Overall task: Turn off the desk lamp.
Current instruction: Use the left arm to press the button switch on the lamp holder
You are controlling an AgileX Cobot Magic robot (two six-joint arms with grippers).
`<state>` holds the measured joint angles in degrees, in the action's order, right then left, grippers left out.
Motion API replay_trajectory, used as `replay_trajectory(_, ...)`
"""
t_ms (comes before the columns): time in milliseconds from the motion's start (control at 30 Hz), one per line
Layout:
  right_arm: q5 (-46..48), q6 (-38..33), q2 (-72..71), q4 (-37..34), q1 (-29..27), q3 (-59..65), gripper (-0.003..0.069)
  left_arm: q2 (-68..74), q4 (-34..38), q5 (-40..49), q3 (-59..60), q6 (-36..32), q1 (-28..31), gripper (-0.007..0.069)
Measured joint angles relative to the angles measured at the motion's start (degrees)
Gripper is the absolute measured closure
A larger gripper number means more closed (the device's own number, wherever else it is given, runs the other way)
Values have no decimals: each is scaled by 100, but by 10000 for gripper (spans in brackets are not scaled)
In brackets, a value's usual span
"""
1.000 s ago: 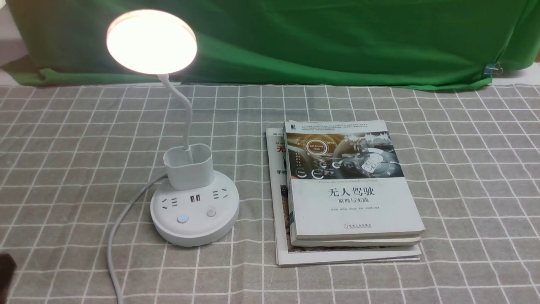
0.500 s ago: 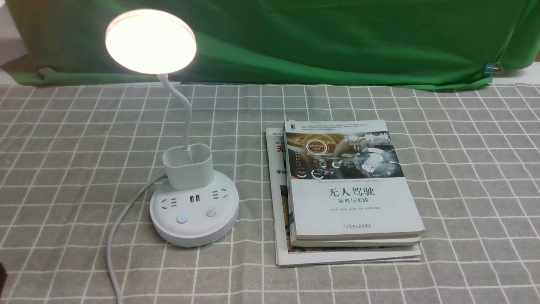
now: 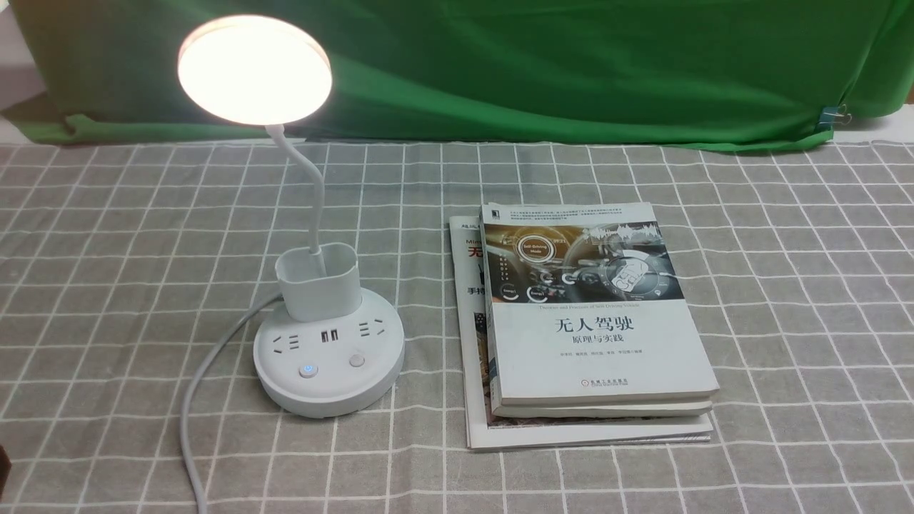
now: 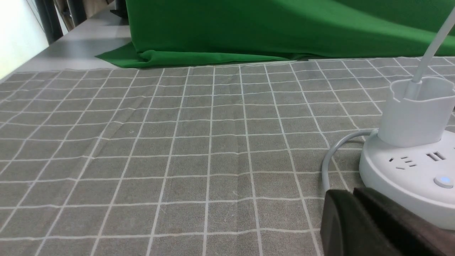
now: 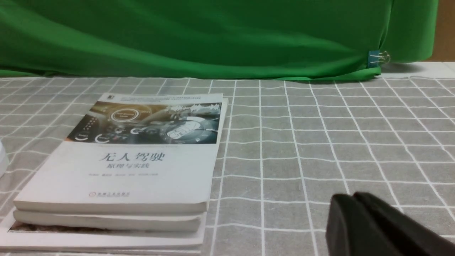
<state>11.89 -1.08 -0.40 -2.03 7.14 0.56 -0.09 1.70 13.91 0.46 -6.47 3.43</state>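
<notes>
The left arm [image 3: 3, 467] holds still, both arms' jaws pressed together.

Bare cloth [image 3: 428, 285] separates lamp [image 3: 328, 385] (narrowly) from books [image 3: 600, 350].

And the lit lamp head [image 3: 255, 70] blazes pure white, its detail blown out! The tabletop [image 3: 428, 457] sits evenly bright, while in both wrist views the dark gripper fingers [image 4: 355, 227] go soft!

A makeshift lab tabletop, green cloth backdrop [image 3: 500, 71] clipped behind checked cloth [image 3: 785, 321]
</notes>
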Motion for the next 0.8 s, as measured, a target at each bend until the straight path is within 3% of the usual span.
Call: replay_trajectory(800,0,0,0,0,0,0,622,0,-6,0,0,-121,0,620)
